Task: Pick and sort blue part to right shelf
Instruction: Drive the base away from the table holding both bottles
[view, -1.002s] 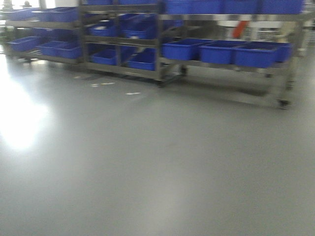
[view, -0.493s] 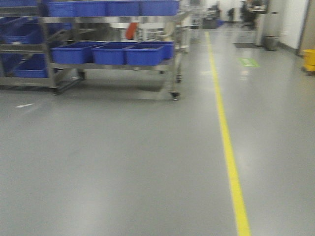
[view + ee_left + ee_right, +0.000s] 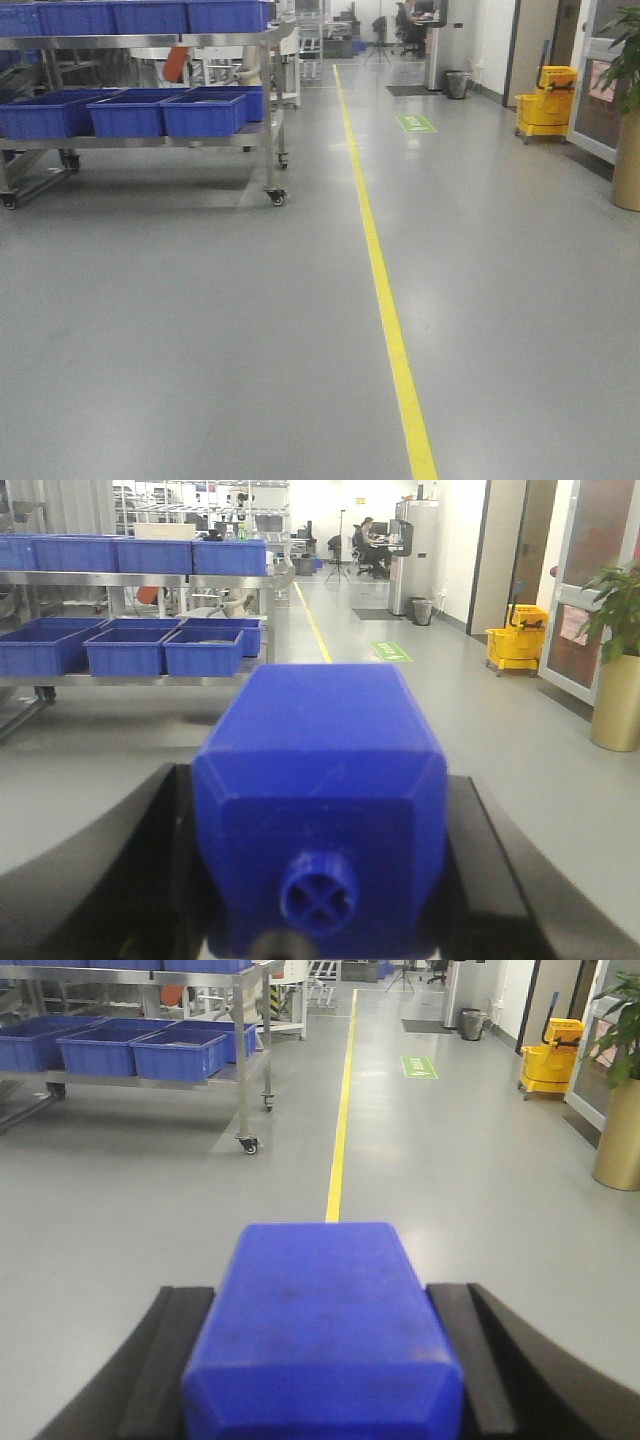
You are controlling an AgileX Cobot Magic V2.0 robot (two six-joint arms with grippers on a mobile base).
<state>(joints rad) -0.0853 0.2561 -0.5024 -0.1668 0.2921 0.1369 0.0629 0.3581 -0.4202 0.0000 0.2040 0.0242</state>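
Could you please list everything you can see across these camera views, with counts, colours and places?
metal rack: one, silver, on castors, left of the floor line
blue bins: at least six, blue, on the rack's shelves
floor line: one, yellow, running down the grey floor
floor marking: one, green, right of the line
mop bucket: one, yellow, by the right wall
waste bin: one, grey, far end
potted plant: one, tan pot, right edge
left blue part: one, blue, in left gripper
right blue part: one, blue, in right gripper
left gripper: black fingers, shut on its part
right gripper: black fingers, shut on its part
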